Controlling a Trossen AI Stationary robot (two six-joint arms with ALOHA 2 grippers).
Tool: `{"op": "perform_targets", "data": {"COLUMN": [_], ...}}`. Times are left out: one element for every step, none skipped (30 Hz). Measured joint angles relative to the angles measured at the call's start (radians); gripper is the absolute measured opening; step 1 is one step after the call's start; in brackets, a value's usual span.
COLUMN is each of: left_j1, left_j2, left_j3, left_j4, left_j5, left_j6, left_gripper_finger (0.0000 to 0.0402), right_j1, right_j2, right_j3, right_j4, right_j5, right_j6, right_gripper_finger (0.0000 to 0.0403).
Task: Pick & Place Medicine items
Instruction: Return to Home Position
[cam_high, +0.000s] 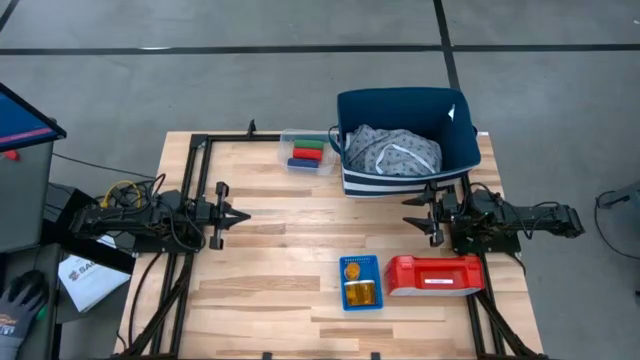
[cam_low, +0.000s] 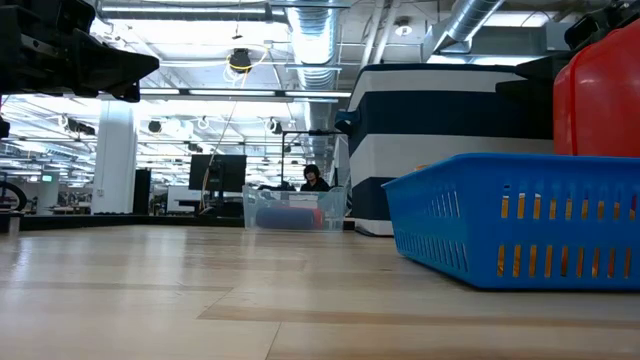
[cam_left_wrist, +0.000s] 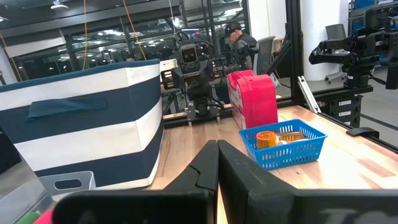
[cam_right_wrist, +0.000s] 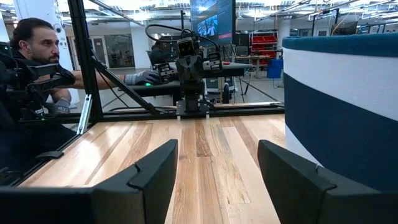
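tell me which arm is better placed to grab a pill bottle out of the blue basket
Right, probably. The right claw is open and sits nearer the blue basket holding the orange pill bottles; the left claw rests shut, farther off.

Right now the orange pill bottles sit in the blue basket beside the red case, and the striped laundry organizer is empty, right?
Not quite: the laundry organizer holds crumpled grey cloth, as the high view shows. The pill bottles do sit in the blue basket beside the red case.
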Motion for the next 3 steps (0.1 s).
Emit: {"op": "perform_targets", "data": {"left_j1": [0.0,0.0,0.0], "left_j2": [0.0,0.0,0.0], "left_j3": [0.0,0.0,0.0], "left_j4": [0.0,0.0,0.0], "left_j5": [0.0,0.0,0.0], "left_j6": [0.0,0.0,0.0], "left_gripper_finger": [0.0,0.0,0.0], "right_j1": [0.0,0.0,0.0], "right_j2": [0.0,0.0,0.0], "right_j3": [0.0,0.0,0.0], "right_j4": [0.0,0.0,0.0], "right_j5": [0.0,0.0,0.0], "right_j6": [0.0,0.0,0.0], "right_gripper_finger": [0.0219,0.0219,0.0219]}}
